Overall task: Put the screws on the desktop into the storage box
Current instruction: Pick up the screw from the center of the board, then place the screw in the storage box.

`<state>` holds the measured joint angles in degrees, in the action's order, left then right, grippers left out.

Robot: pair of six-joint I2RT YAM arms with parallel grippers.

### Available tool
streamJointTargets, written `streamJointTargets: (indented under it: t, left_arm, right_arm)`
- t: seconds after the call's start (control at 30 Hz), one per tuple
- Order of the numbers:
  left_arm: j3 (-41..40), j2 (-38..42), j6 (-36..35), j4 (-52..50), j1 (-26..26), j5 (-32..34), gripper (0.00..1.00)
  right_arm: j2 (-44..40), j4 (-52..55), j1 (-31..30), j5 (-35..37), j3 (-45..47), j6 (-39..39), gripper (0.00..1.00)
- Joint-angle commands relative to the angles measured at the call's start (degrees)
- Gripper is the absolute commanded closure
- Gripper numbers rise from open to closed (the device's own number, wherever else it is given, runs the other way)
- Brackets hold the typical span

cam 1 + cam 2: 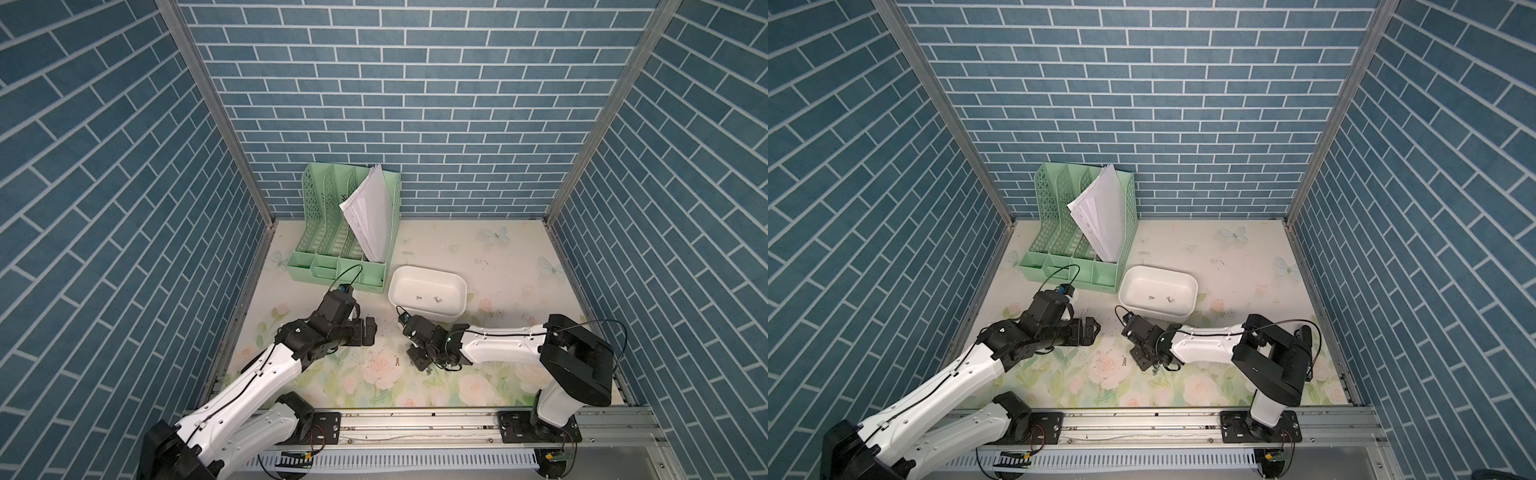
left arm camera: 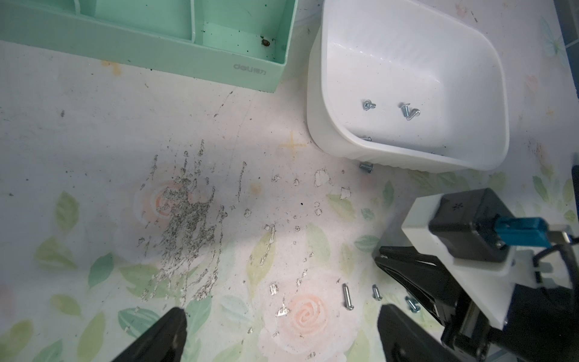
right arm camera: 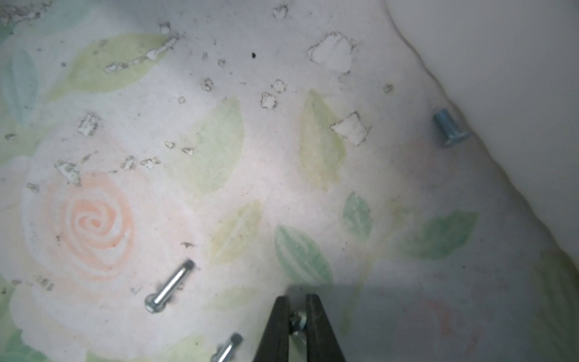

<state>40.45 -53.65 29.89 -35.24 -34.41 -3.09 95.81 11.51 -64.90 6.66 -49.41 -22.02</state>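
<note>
Low over the desktop [image 3: 250,175], your right gripper [image 3: 297,302] has its slim, tapered black fingers pinched almost together on a small screw [image 3: 297,321]. Bright metal shows in the sliver between the tips. Just beside it lies a long screw [image 3: 169,286], a smooth shiny shaft with a round head, and a second screw [image 3: 228,346] is cut off by the frame edge. A stubby screw [image 3: 449,128] lies just beside the foot of the storage box [image 2: 315,103], a smooth white plastic tub with rounded corners. Several loose screws [image 2: 409,111] lie on its floor. The printed surface is scuffed, flaking in grey patches across the roses and leaves. Your left gripper [image 2: 282,313] hangs with its jaws spread wide, holding nothing. The mint-green file rack [image 2: 156,40] stands just beside the box.
</note>
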Motion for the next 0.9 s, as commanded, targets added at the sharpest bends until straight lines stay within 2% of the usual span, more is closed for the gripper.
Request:
streamJointTargets:
  t: [0.0,0.5,0.87]
  left_arm:
    - [-0.72,-0.05,-0.67,0.26,0.37,-0.32,0.0]
    - [-0.81,-1.01,-0.8,0.44,0.36,-1.04,0.0]
    - [-0.94,-1.19,-0.92,0.62,0.39,-1.3,0.0]
  right_arm:
    - [-3.01,1.63,1.41,1.62,1.38,0.66,0.93]
    - [-15.32,6.94,12.02,1.5,-0.12,5.15,0.95]
    - [-11.05,5.91,20.96,-2.6,-8.3,10.1,0.99]
